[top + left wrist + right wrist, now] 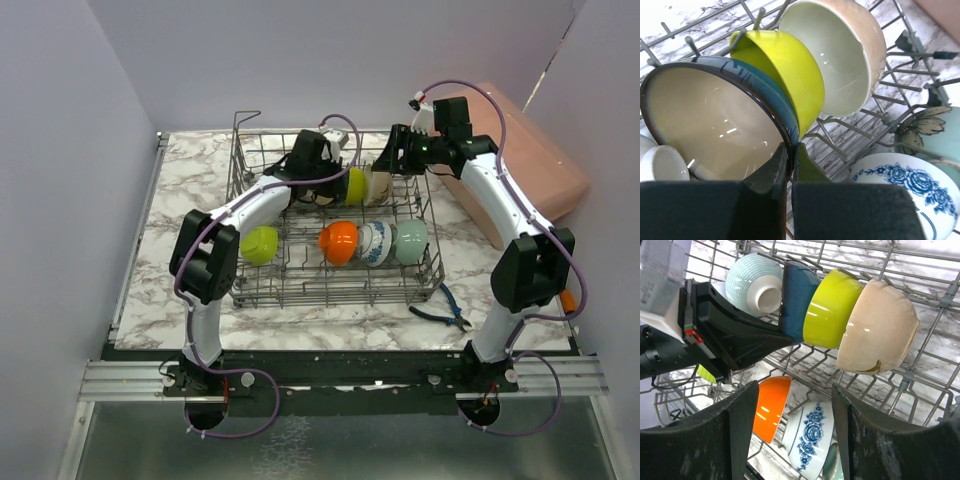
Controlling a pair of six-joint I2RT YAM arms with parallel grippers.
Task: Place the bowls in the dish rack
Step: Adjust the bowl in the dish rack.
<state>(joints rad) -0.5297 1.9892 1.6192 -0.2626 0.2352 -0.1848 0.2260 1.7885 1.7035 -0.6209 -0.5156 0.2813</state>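
The left gripper (789, 155) is pinched fully closed on the rim of the dark teal bowl (715, 115), which stands on edge in the back row of the dish rack (300, 290), leaning against the yellow-green bowl (785, 70), which in turn rests against the beige bowl (840, 55). The hold looks like the weak link: it is a thin bite on a glazed lip, so any twist or sideways tug could let the bowl slide out and drop onto the wires. The three bowls are packed face to back (each appears to lean on the next), so pushing the teal one further along could crowd the yellow-green and beige bowls and tip them off their upright wires. Pulling it the other way risks knocking the small white bowl (752, 285) just beside it. Letting go before the teal bowl is seated between the wires could let it flop flat. The right gripper (794, 390) hangs partly open and holds nothing, above the same row and near the left arm's wrist. If it descends for the beige bowl while the left arm is working there, the two could clash, or it could bump the orange bowl (772, 407) and the blue-patterned bowl (810, 440) in the front row below it.
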